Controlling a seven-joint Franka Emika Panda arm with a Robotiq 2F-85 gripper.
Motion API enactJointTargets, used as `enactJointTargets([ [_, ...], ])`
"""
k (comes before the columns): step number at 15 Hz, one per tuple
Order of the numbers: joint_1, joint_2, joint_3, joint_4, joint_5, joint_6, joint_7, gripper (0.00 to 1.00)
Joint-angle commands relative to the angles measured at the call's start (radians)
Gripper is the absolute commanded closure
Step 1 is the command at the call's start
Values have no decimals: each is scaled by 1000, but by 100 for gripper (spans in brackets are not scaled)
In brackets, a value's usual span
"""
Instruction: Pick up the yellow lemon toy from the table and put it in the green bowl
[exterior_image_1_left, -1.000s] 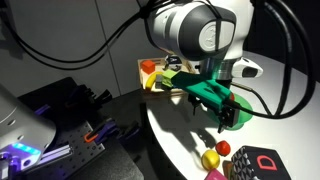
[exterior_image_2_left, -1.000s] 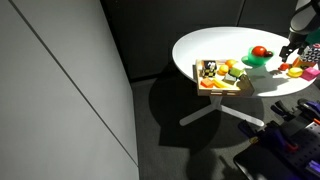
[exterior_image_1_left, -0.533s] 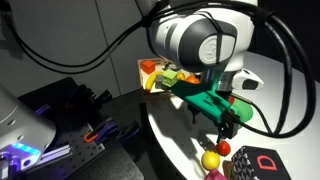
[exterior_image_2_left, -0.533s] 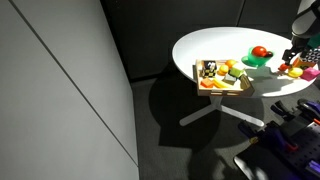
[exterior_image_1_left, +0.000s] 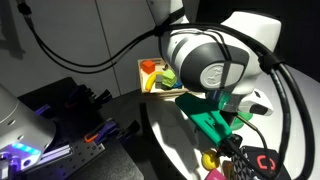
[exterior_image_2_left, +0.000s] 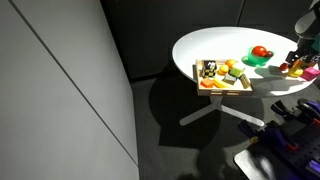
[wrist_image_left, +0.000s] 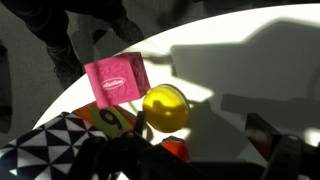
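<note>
The yellow lemon toy (wrist_image_left: 165, 108) lies on the white table (wrist_image_left: 235, 55), with a small red toy (wrist_image_left: 176, 150) right beside it. My gripper (wrist_image_left: 200, 138) is open and hangs low over them, with the lemon close to one finger. In an exterior view the lemon (exterior_image_1_left: 208, 159) shows just beside the gripper (exterior_image_1_left: 236, 150). The green bowl (exterior_image_2_left: 252, 62) sits further in on the table (exterior_image_2_left: 205, 48) with a red round thing in it. The gripper (exterior_image_2_left: 296, 60) is at the table's edge. The arm hides the bowl in an exterior view.
A pink block (wrist_image_left: 115, 80) and a black-and-white patterned piece (wrist_image_left: 45, 148) lie next to the lemon. A black block with a red shape (exterior_image_1_left: 262, 165) lies by the gripper. A wooden tray of toys (exterior_image_2_left: 220, 75) stands at the table's edge and also shows in an exterior view (exterior_image_1_left: 152, 75).
The arm has come down and moved toward the lemon. The gripper now sits low beside it and stays open. The lemon has not moved.
</note>
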Motion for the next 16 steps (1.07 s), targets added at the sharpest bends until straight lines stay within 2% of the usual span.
enactJointTargets([
  [1, -71, 45, 53, 76, 81, -34, -67, 0],
  [8, -142, 106, 100, 159, 167, -46, -118, 0],
  [16, -175, 136, 114, 177, 182, -44, -146, 0],
])
